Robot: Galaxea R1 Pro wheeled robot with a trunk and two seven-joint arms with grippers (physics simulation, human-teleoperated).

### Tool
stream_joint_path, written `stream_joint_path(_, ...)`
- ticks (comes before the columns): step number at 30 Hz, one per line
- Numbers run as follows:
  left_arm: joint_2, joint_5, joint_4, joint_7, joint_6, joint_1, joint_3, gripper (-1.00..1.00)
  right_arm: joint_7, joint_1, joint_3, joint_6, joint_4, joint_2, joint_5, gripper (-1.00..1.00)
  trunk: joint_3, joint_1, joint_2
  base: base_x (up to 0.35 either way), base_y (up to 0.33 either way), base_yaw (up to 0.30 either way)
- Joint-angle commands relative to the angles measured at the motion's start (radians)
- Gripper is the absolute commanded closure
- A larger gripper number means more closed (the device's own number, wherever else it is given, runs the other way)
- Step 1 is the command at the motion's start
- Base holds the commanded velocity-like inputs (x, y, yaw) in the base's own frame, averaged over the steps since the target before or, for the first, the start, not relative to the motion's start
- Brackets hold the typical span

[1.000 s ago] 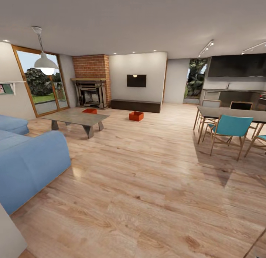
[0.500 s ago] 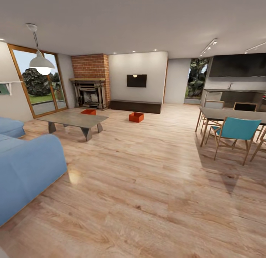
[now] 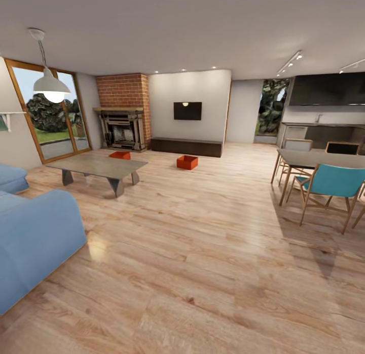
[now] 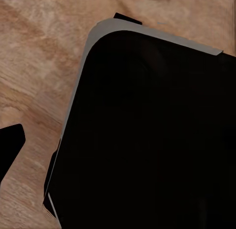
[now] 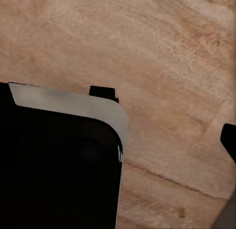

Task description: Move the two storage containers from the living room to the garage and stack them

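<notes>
Close under the left gripper [image 4: 10,150], of which a single dark tip showed at the frame's edge, lay the light wood floor [image 3: 203,252] and a broad black, grey-rimmed part of the robot's body [image 4: 147,140]. Whether its fingers were spread or closed could not be told. The right gripper [image 5: 230,140] likewise showed one dark tip above the planks, beside the same black body, and its state could not be told either.

Ahead of both grippers and off toward the left one, a blue sofa [image 3: 35,242] stood nearest. Toward the right one were a teal chair [image 3: 332,184] and a dining table [image 3: 324,158]. Farther ahead on the left side stood a low grey coffee table [image 3: 99,166].

Well ahead of the grippers, one of the storage containers [image 3: 187,162] sat on the planks in the open, in front of the long dark cabinet [image 3: 186,146]. The other container [image 3: 120,154] sat well apart from it toward the left gripper's side, just beyond the coffee table and near the brick fireplace [image 3: 123,126]. Both were far from either gripper, upright and open-topped. Beyond them stood the white wall with a dark screen [image 3: 187,110], and wood-framed glass doors [image 3: 50,120] at the far left.
</notes>
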Motion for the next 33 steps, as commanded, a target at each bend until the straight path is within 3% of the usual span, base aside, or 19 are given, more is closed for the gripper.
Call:
stream_joint_path(1, 0.000, 0.003, 0.000, 0.001, -0.001, 0.000, 0.000, -1.00, -0.001, -0.001, 0.009, -0.006, 0.003, 0.000, -0.010, -1.00, -0.001, 0.001, 0.000, 0.325, 0.000, 0.000)
stream_joint_path(33, 0.000, 0.004, -0.001, 0.001, -0.006, 0.000, 0.000, -1.00, -0.001, -0.001, 0.009, -0.006, 0.003, 0.000, -0.009, -1.00, -0.001, 0.001, 0.000, 0.325, 0.000, 0.000)
